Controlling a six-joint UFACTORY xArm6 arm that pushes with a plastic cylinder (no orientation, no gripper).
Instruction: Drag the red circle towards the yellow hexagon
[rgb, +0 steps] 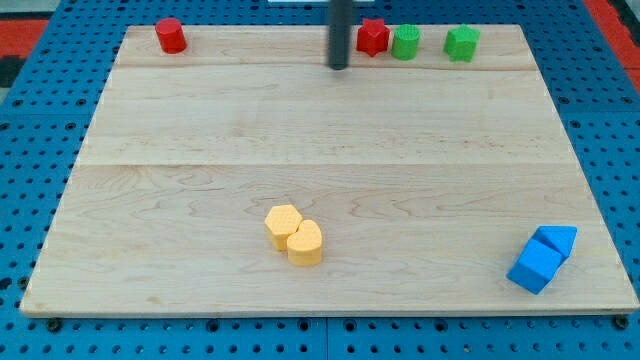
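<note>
The red circle (170, 35), a short red cylinder, stands at the top left corner of the wooden board (330, 150). The yellow hexagon (283, 224) lies near the view's bottom, left of centre, touching a second yellow block (306, 243) at its lower right. My tip (339, 65) is near the view's top centre, far to the right of the red circle and just left of a red star-like block (373, 36). It touches no block.
A green round block (405, 42) and a green star-like block (461, 43) stand along the top edge, right of the red star-like block. Two blue blocks (543, 258) touch each other at the bottom right corner. Blue pegboard surrounds the board.
</note>
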